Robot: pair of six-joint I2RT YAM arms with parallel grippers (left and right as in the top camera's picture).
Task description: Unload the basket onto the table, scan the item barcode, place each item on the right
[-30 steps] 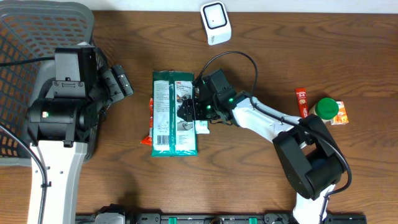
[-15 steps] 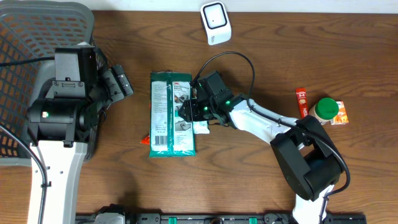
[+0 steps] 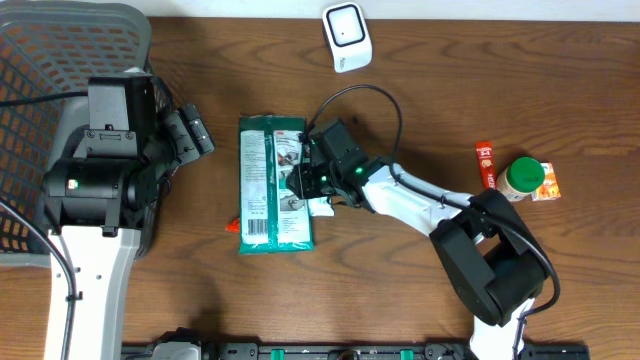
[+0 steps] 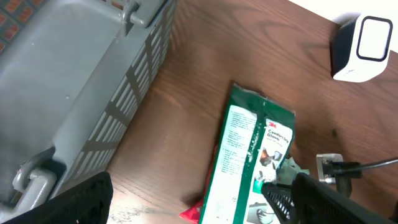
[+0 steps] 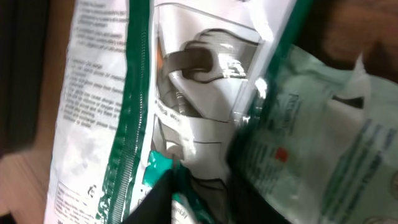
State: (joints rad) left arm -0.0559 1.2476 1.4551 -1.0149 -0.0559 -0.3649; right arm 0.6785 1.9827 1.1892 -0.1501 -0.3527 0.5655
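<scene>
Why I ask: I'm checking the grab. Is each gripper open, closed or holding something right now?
Left gripper: open, holding nothing.
Right gripper: at the right edge of the green packet; nearly closed; whether it is still closing cannot be told.

I'm seeing the package (image 3: 262, 190) showing dark green with white printed panels; scanner (image 3: 347, 37) reading white; basket (image 3: 60, 50) showing grey lattice; table (image 3: 560, 90) showing brown woodgrain; sachet (image 3: 485, 163) glowing red; jar lid (image 3: 523, 175) showing green.

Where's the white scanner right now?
In the overhead view, the white scanner stands at top centre, just beyond and right of the green package.
</scene>
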